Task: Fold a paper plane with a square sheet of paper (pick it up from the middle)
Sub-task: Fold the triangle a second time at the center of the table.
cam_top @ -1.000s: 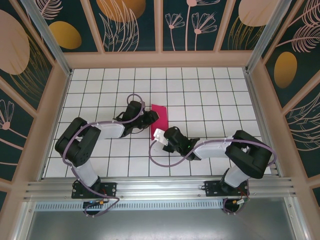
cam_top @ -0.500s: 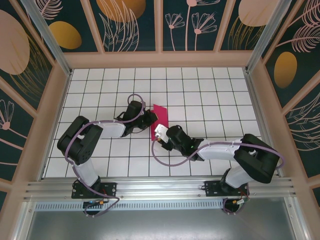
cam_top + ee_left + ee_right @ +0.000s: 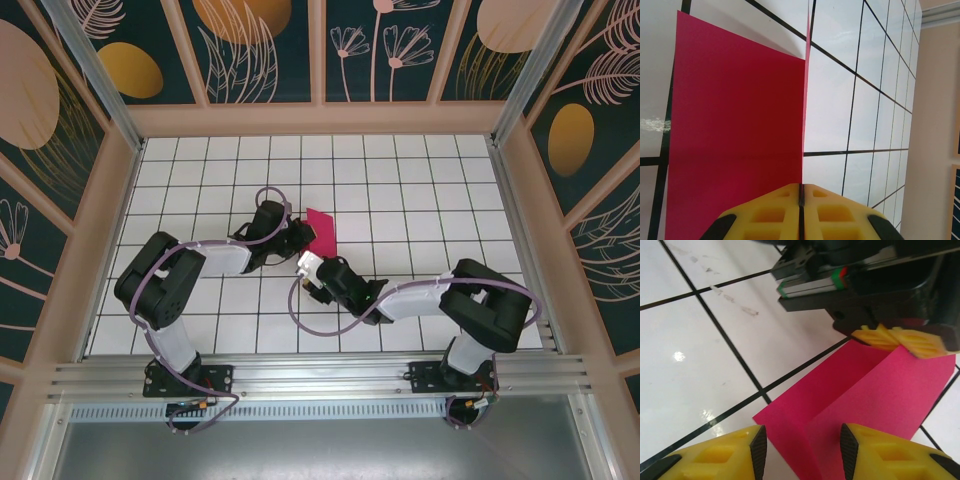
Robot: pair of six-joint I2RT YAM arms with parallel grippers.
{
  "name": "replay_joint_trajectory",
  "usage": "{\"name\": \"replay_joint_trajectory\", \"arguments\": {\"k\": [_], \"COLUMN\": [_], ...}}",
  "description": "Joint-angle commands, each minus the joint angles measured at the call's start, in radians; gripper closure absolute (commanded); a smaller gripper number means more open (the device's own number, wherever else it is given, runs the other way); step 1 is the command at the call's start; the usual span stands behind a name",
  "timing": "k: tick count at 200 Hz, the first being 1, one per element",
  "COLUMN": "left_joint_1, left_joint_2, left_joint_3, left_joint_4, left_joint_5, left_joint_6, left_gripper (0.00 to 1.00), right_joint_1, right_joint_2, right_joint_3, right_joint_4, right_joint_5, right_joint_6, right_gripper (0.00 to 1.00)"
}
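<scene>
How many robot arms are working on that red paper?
2. The left arm reaches in from the left, the left gripper pinched shut on the red paper. The right arm comes from the right, the right gripper open over the paper.

Colours at the bench: red paper on white tile.
Sheet of paper [image 3: 322, 229]: plain magenta-red, a shade darker on the shadowed flap. Table [image 3: 420, 190]: glossy white tiles, thin black grid lines. Left gripper [image 3: 800, 192] and right gripper [image 3: 802, 440]: yellow pads on black bodies. Arms [image 3: 215, 258]: black joints, pale grey-white links, purple cables [image 3: 264, 192]. Walls [image 3: 270, 50]: dark teal, cream outline leaves and flowers, orange ovals, pale wood battens. Near rail [image 3: 320, 378]: bare silver metal.
</scene>
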Motion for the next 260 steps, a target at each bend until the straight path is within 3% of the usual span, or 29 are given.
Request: {"name": "replay_joint_trajectory", "arguments": {"k": [1, 31, 48, 68, 95, 124, 144, 155, 171, 200, 230, 260], "left_joint_1": [0.005, 0.006, 0.005, 0.006, 0.005, 0.005, 0.005, 0.005, 0.01, 0.022, 0.025, 0.024], "left_joint_2": [0.006, 0.008, 0.007, 0.008, 0.002, -0.025, -0.057, -0.103, -0.159, -0.293, -0.411, -0.484], "left_joint_3": [0.019, 0.021, 0.021, 0.025, 0.032, 0.027, 0.027, 0.019, 0.011, -0.034, -0.09, -0.194], "left_joint_4": [0.014, 0.012, 0.01, 0.0, -0.017, -0.049, -0.098, -0.131, -0.205, -0.297, -0.358, -0.288], "left_joint_5": [0.017, 0.018, 0.016, 0.012, 0.006, -0.025, -0.067, -0.104, -0.173, -0.281, -0.358, -0.302], "left_joint_6": [-0.004, -0.003, -0.002, 0.002, 0.014, 0.029, 0.048, 0.06, 0.081, 0.092, 0.095, 0.048], "left_gripper": [0.91, 0.91, 0.91, 0.91, 0.9, 0.85, 0.73, 0.59, 0.48, 0.39, 0.43, 0.61], "right_joint_1": [0.006, 0.007, 0.006, 0.006, 0.0, -0.008, -0.011, -0.01, -0.012, -0.014, -0.016, -0.02], "right_joint_2": [0.004, -0.002, -0.008, -0.01, -0.01, -0.024, -0.041, -0.051, -0.061, -0.075, -0.069, -0.046], "right_joint_3": [0.029, 0.029, 0.03, 0.037, 0.05, 0.058, 0.068, 0.073, 0.081, 0.09, 0.09, 0.07], "right_joint_4": [0.048, 0.039, 0.036, 0.026, -0.003, -0.035, -0.075, -0.09, -0.123, -0.138, -0.119, -0.058], "right_joint_5": [0.059, 0.062, 0.046, 0.034, 0.022, -0.002, -0.045, -0.078, -0.108, -0.201, -0.256, -0.281], "right_joint_6": [0.027, 0.032, 0.04, 0.056, 0.08, 0.131, 0.194, 0.242, 0.326, 0.481, 0.604, 0.689], "right_gripper": [0.57, 0.66, 0.78, 0.82, 1.0, 1.0, 1.0, 1.0, 1.0, 1.0, 1.0, 1.0]}}
